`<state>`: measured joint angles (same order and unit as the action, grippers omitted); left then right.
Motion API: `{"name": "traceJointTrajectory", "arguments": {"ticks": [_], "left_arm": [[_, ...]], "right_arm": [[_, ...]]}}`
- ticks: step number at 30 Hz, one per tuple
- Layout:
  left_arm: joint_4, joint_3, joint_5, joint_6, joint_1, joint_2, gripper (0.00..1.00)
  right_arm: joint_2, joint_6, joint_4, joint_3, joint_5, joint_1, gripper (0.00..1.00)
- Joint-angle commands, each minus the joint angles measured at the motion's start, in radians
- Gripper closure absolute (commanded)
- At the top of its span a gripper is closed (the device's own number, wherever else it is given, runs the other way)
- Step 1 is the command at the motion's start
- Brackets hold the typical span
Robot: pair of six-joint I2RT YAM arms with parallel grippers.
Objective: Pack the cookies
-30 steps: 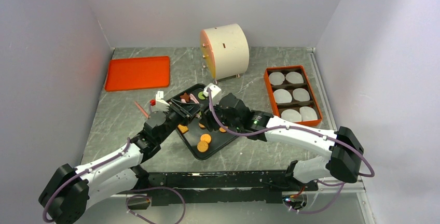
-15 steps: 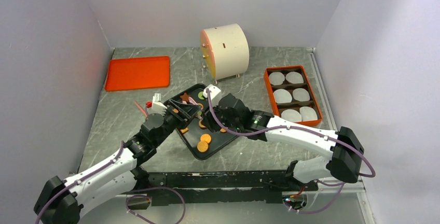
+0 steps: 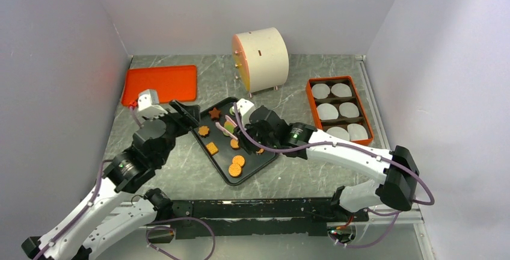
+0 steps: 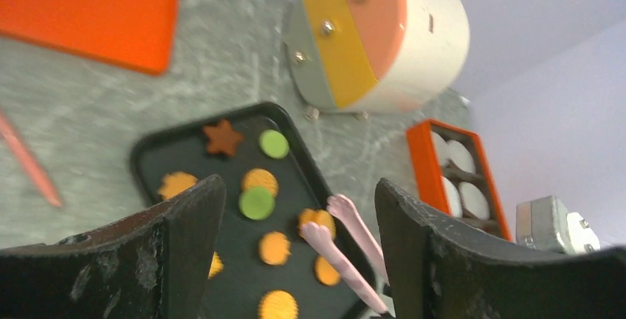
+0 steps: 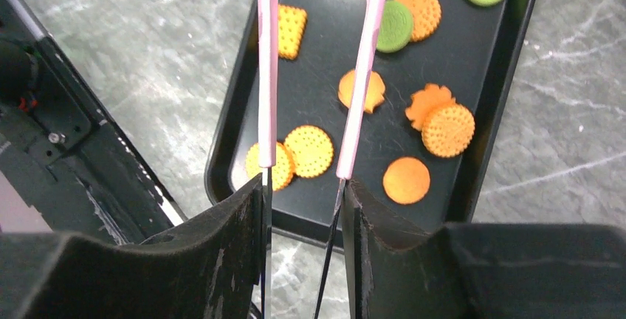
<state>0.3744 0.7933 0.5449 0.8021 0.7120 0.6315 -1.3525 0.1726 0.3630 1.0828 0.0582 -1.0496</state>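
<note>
Overhead and both close wrist views share the tray

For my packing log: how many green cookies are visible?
2, both on the black tray: one green cookie beside the brown star, the other against an orange round mid-tray. The arms may hide others.

No words, numbers, labels or signs can be read in any of these views
</note>
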Motion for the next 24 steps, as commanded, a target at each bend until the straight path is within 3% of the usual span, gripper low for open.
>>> {"name": "traceJointTrajectory", "arguments": {"ticks": [1,12,20,24], "left_arm": [[0.156,0.076,0.189,-0.259,0.002,-0.020,0.21],[0.060,-0.012,0.197,-0.452,0.003,-0.133,0.20],[0.016,-0.053,0.169,-0.543,-0.005,-0.115,0.15],[0.030,-0.053,0.151,-0.550,-0.059,-0.087,0.13]], "right_arm": [[-0.017,-0.003,0.086,0.068,0.042,0.007,0.58],[-0.105,0.018,0.263,0.193,0.087,0.010,0.54],[-0.169,0.006,0.357,0.219,0.062,0.036,0.53],[-0.208,-0.015,0.362,0.209,0.061,0.057,0.53]]}}
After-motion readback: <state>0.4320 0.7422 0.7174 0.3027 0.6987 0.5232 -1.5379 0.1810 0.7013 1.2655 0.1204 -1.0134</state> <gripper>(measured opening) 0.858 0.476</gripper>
